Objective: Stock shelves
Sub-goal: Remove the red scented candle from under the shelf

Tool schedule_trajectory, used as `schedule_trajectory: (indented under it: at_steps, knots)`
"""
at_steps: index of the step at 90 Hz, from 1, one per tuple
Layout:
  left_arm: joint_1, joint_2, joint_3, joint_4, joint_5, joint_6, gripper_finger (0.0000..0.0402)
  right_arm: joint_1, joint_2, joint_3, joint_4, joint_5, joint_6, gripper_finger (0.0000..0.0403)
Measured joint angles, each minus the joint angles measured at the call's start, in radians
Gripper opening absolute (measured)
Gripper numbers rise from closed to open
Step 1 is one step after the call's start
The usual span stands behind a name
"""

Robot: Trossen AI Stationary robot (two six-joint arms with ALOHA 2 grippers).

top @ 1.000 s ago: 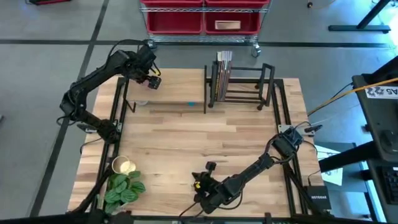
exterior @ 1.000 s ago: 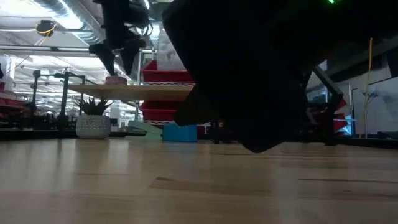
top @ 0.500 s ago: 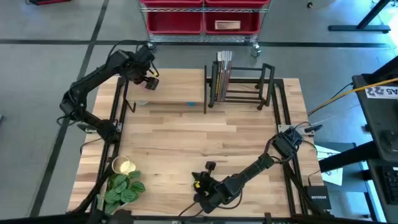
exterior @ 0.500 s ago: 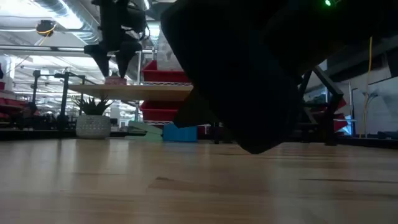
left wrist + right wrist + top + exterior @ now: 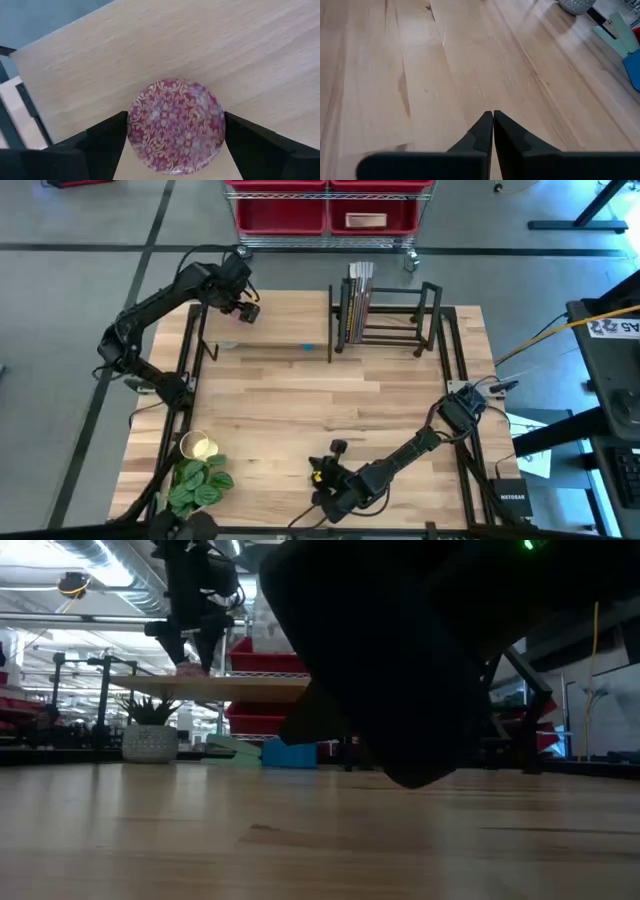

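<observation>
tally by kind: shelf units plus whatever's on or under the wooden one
Shelf units: 2 (wooden shelf, black book rack)
Red patterned round thing: 1, on top, left gripper around it
Potted plant: 1
Blue box: 1
Green thing: 1
Total: 6

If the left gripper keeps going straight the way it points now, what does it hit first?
Most likely the red patterned round item on the wood-topped shelf. The left gripper points down at it, with the open jaws on either side of it. Whether they touch it is unclear.
</observation>
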Motion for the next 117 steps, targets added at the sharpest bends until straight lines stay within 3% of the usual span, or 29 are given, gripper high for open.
schedule_trajectory:
  at_steps: [37,67,86,103,117]
  knots:
    - [-0.008,0.044,0.000,0.003,0.000,0.009,0.0299,0.000,0.000,0.000,-0.002,0.000,0.007,0.0000]
    - [-0.031,0.028,0.001,-0.019,0.001,0.031,0.0272,0.001,0.000,0.000,-0.010,0.029,0.007,0.0000]
    - [-0.069,0.010,0.111,-0.143,-0.022,0.032,0.0271,0.001,0.000,0.000,-0.011,0.029,0.007,0.0000]
    - [-0.190,0.010,0.217,-0.241,0.014,-0.013,0.0271,0.001,0.000,0.000,-0.010,0.030,0.012,0.0000]
    - [-0.413,0.007,0.228,-0.321,0.034,-0.103,0.0271,0.001,0.000,0.000,-0.010,0.030,0.014,0.0000]
